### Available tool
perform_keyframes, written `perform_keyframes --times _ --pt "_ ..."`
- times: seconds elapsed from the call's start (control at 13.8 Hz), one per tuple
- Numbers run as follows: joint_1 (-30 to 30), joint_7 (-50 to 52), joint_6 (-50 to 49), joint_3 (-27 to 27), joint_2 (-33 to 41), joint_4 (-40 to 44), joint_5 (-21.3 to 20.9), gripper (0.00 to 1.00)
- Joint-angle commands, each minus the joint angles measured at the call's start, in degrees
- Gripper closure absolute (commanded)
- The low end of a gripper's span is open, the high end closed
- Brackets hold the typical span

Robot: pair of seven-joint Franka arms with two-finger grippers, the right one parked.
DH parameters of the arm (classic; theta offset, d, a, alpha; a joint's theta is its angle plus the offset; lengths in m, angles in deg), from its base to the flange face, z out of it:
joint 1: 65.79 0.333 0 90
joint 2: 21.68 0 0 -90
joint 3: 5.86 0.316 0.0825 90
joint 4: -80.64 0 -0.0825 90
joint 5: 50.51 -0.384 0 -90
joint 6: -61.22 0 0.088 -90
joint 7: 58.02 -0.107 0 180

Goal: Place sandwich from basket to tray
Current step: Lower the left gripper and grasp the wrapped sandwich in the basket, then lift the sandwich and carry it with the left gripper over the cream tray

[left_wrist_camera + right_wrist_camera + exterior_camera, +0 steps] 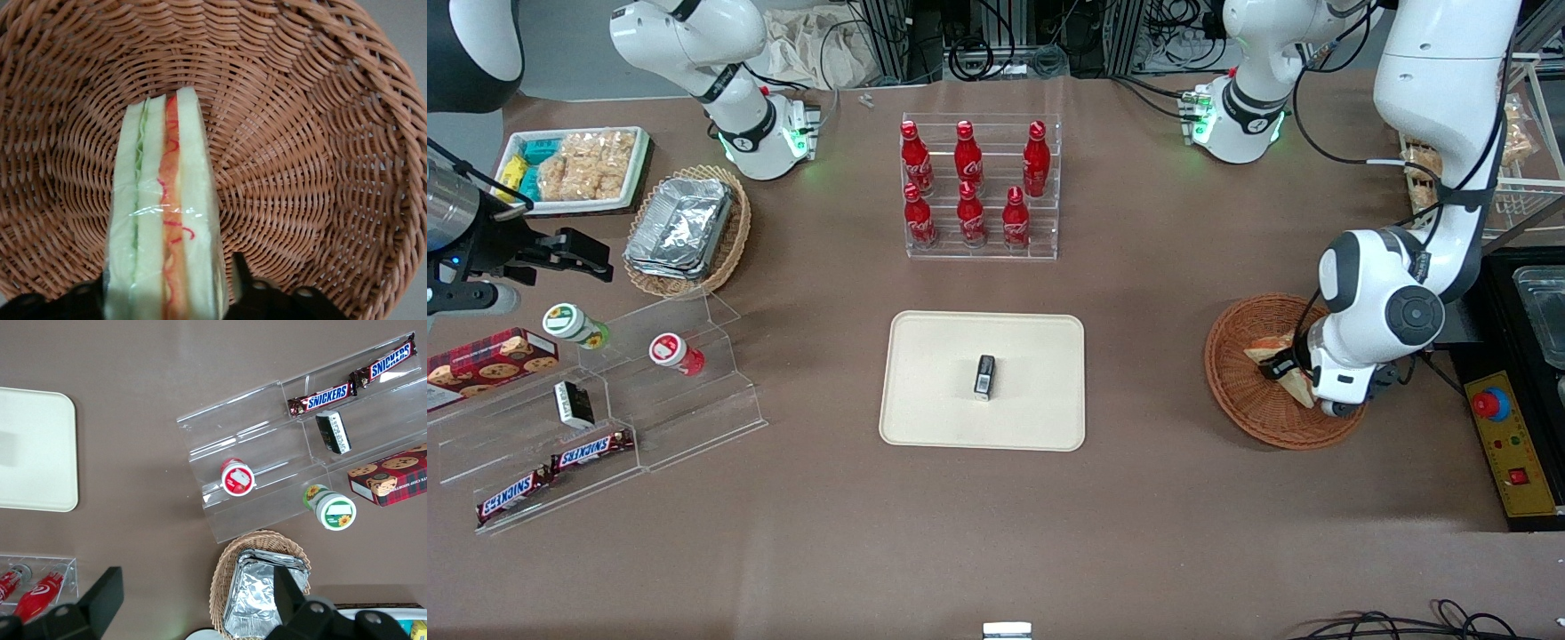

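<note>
The sandwich (1270,348), a pale bread wedge in clear wrap with red and green filling, stands on edge in the reddish-brown wicker basket (1240,391) toward the working arm's end of the table. My left gripper (1303,373) is down inside the basket, shut on the sandwich. In the left wrist view the sandwich (163,213) fills the gap of the gripper (165,280), with a dark finger pressed against each bread face and the basket (300,133) weave all around. The cream tray (934,356) lies mid-table, also visible as the tray (33,453) in the right wrist view.
A small black box (984,376) stands on the tray. A clear rack of red cola bottles (980,187) is farther from the camera than the tray. A control box with a red button (1491,404) sits beside the basket at the table's end.
</note>
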Motion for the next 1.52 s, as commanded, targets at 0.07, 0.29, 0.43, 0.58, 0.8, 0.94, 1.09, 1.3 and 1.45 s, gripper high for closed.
perform_keyframes --times 0.07,0.29,0.43,0.58,0.8,0.94,1.09,1.3,1.45 --pt "-0.26 2.24 -9.26 -0.36 2.95 6.31 -0.35 1.00" --pt "-2.19 5.31 -24.40 -3.08 2.43 19.75 0.27 1.00" --pt "-3.95 8.20 -25.84 -6.67 2.16 22.95 0.36 1.00" --pt "-5.88 11.81 -25.66 -10.98 0.16 25.75 0.71 1.00" --pt "-10.53 11.91 -23.57 -14.68 -4.24 29.80 0.63 1.00" --pt "-15.10 11.04 -17.61 -14.87 -7.31 29.99 0.10 1.00" --pt "-18.97 10.77 -12.06 -14.78 -10.30 29.55 -0.51 0.96" --pt "-22.14 10.86 -6.70 -14.87 -15.14 29.37 -5.95 0.90" --pt "-22.33 10.68 -3.97 -14.78 -17.78 29.20 -7.80 0.84"
